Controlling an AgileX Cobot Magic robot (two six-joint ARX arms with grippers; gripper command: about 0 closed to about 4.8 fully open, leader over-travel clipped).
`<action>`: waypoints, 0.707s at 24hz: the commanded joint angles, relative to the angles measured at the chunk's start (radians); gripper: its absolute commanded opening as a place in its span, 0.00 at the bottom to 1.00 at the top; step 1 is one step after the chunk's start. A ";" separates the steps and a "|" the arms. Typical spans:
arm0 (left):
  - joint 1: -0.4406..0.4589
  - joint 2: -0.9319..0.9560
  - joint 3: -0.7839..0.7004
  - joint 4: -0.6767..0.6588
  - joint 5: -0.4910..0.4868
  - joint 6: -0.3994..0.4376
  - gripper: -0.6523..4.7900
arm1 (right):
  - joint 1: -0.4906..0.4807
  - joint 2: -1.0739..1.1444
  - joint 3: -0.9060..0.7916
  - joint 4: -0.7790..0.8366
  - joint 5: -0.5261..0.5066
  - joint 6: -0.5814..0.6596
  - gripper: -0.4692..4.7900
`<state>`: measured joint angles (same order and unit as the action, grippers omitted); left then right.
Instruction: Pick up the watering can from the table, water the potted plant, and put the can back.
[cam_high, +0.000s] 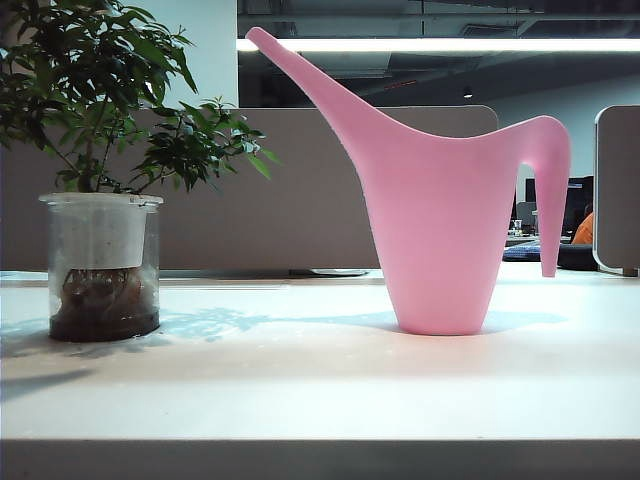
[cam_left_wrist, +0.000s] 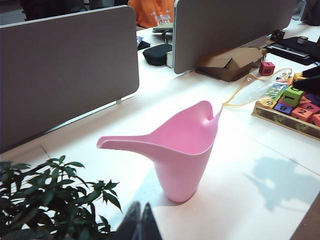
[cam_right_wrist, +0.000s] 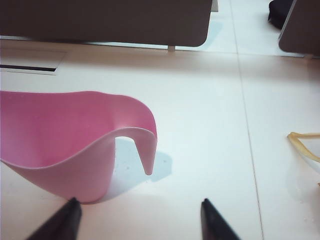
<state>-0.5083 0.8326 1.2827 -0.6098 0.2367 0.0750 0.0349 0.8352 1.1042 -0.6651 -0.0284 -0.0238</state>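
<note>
Just ahead of the right end effector (cam_right_wrist: 139, 217), whose fingers stand wide apart and hold nothing, one watering can (cam_right_wrist: 75, 145) stands upright on the tabletop (cam_right_wrist: 200, 125), its hooked handle nearest. I judge the fingers should go on either side of the handle before closing. The left end effector (cam_left_wrist: 140, 222), its fingers together and empty, hangs beside one potted plant (cam_left_wrist: 45, 200), the can beyond it.

My smooth pink plastic watering can (cam_high: 440, 230) stands on matt white tabletop (cam_high: 300, 390); the plant's jar (cam_high: 102, 265) is clear glass.
</note>
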 joint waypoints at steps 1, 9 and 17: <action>0.000 -0.002 0.003 0.017 0.003 0.003 0.11 | 0.014 0.047 0.003 0.003 0.007 -0.008 0.80; 0.000 -0.022 0.003 0.012 0.011 0.000 0.11 | 0.011 0.149 -0.328 0.343 0.006 -0.055 0.91; 0.000 -0.022 0.003 -0.010 0.011 0.000 0.11 | 0.011 0.224 -0.635 0.913 -0.069 -0.055 0.91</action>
<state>-0.5083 0.8131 1.2827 -0.6178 0.2424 0.0746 0.0460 1.0485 0.4854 0.1013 -0.0822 -0.0757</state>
